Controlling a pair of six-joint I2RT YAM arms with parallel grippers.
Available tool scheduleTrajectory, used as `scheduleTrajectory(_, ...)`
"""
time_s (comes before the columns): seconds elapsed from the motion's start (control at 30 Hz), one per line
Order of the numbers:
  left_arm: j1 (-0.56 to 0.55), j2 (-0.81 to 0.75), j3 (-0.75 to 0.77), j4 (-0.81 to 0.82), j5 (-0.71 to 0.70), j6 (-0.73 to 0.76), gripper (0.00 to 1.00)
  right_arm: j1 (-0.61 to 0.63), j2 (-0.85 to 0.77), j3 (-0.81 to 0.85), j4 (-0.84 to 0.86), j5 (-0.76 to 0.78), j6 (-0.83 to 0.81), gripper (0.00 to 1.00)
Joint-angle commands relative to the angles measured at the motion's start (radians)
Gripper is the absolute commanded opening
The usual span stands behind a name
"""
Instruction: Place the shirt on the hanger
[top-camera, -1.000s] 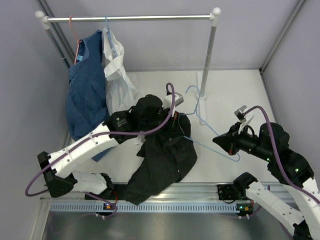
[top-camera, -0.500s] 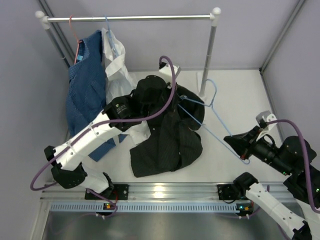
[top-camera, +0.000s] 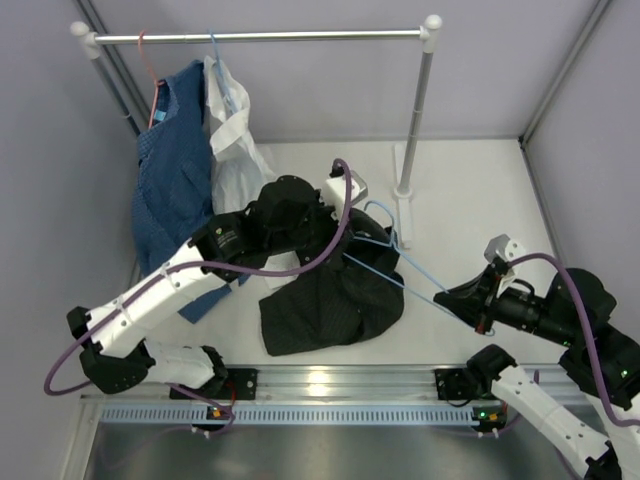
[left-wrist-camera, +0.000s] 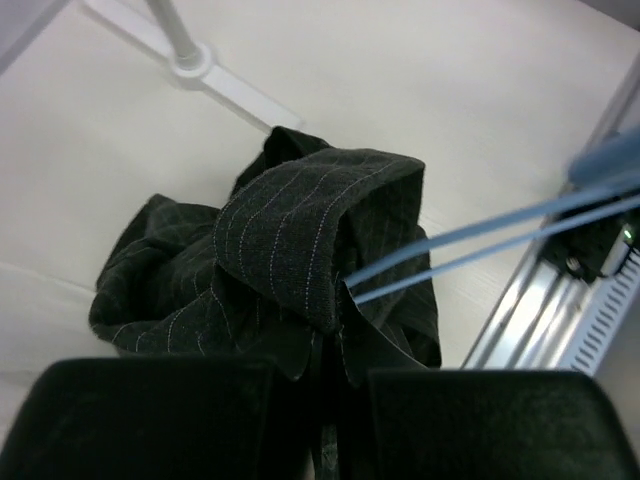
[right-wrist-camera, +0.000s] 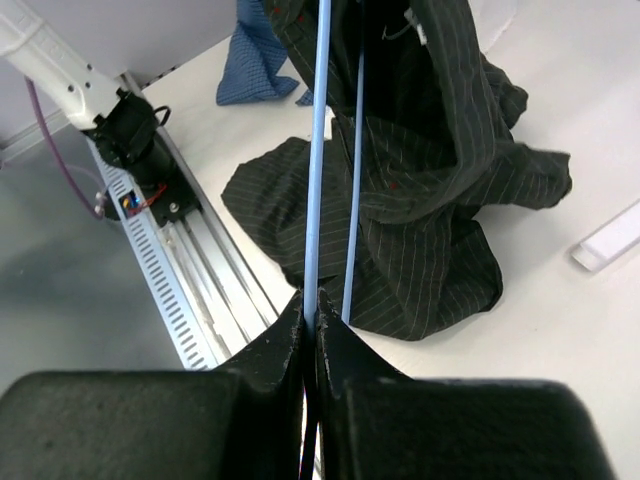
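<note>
**Both grippers clamped, one on cloth and one on wire**

Left gripper (left-wrist-camera: 325, 435) is pinched narrow on a fold of the black, faintly pinstriped button-up shirt (top-camera: 330, 300), with dark fabric filling the slit between its two black fingers. The right gripper (right-wrist-camera: 312, 303) has its jaws pressed together on the thin light-blue wire hanger (right-wrist-camera: 319, 150), gripping it by one wire just short of a corner where two wires meet.

A white-posted clothes rack with a metal crossbar (top-camera: 270, 36) stands at the back of the white table (top-camera: 480, 190). Two garments hang at its left end. One is a blue patterned garment (top-camera: 170, 180) on an orange-red wire hanger (top-camera: 148, 60). Just beside it is a white shirt (top-camera: 235, 150) on another light-blue hanger (top-camera: 218, 70).

The black shirt lies bunched on the table in front of the rack, between the two arms. Its upper part is lifted off the surface where the left gripper holds it. From the right gripper, the held hanger's two wires stretch across to the shirt and run in under a folded-over flap of cloth. Its hook shows above the shirt, near the foot of the rack's right post.

From above, the left arm's wrist covers its own fingers. How far the wire reaches inside the shirt is hidden by the fabric. In the left wrist view the nearest stretch of wire is blurred.
</note>
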Motion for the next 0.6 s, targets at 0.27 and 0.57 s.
scheduleTrajectory(0.27,-0.005,-0.218,-0.167,0.024,0.421,0.076,0.00,-0.011,0.155,0.083,0.190,-0.064,0.008,0.00)
scheduleTrajectory(0.57,-0.005,-0.326,-0.150,0.014,-0.058,-0.039,0.00,-0.011,0.243,0.001,0.355,-0.163,0.038,0.00)
